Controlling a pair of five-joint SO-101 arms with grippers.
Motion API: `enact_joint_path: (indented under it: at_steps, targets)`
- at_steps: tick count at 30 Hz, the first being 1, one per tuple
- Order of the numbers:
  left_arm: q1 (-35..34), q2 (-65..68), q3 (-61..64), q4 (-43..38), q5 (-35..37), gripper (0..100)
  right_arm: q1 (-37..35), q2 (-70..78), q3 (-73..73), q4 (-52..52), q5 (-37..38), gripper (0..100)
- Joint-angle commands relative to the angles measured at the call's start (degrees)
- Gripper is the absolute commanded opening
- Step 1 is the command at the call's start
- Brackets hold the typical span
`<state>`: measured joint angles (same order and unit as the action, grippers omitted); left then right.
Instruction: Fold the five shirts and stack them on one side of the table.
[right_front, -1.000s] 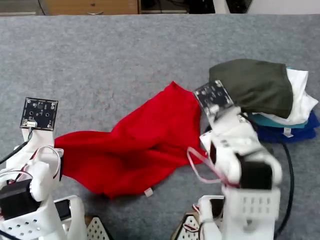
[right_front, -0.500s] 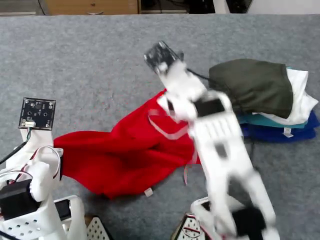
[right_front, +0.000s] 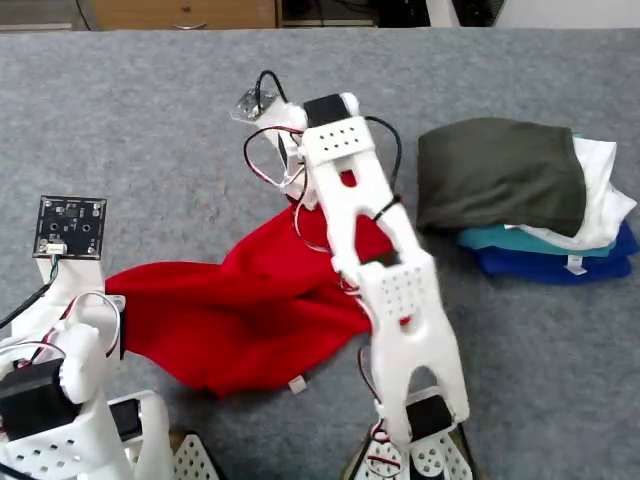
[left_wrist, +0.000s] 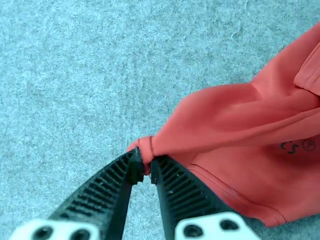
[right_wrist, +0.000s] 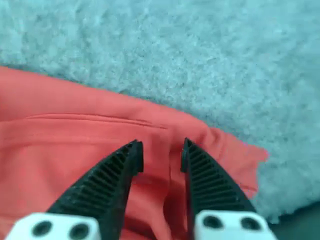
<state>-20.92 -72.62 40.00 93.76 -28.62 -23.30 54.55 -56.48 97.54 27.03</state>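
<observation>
left arm (right_front: 60, 340): sat at the near left corner of the tabletop (right_front: 150, 120), reaching toward the shirt's left end.

left claw (left_wrist: 144, 170): clamped tight on a little bunched-up corner of the red shirt (right_front: 250, 310), with the fabric pinched right between the tips and held well above the tabletop.

red shirt: lay pretty much mid-tabletop, rumpled and spread in a loose diagonal from that pinched corner up toward the far middle. Not folded at all, just bunched with a few creases. Looked soft and floppy, so probably prone to sagging wherever it wasn't held.

right arm (right_front: 370, 230): stretched out from the near edge across the shirt to its far end.

right claw (right_wrist: 161, 150): jaws parted, poised right over the shirt's far edge beside a hem seam, with red fabric showing in the gap. Couldn't really tell whether it touched the cloth, but it wasn't gripping anything.

stack (right_front: 520, 215): sat at the right side, well apart from the red one. Olive shirt (right_front: 500, 175) on top, then white shirt (right_front: 600, 200), teal shirt (right_front: 500, 240) and blue shirt (right_front: 540, 265) at the bottom. A bit staggered, but folded.

done so far: four of five folded and piled, by the look of it.

left to do: grab the second corner, flatten and fold the red one, then drop it on the pile.
</observation>
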Motion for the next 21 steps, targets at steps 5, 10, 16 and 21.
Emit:
enact_joint_path:
  at_steps: [5,10,16,21]
  targets:
    - [0.0,0.0,-0.4,-0.8,0.4,2,-0.3,10.8,-19.6,4.9,2.1,19.6]
    - [-0.1,0.0,-0.4,-0.8,0.4,2,-0.3,8.0,-15.6,4.9,2.3,19.6]
    - [0.2,0.0,-0.4,-0.8,0.2,2,-0.2,1.3,-5.6,4.9,4.8,19.6]
    - [0.2,0.1,-0.4,-0.8,0.2,2,-0.2,-4.3,1.5,4.7,6.3,19.6]
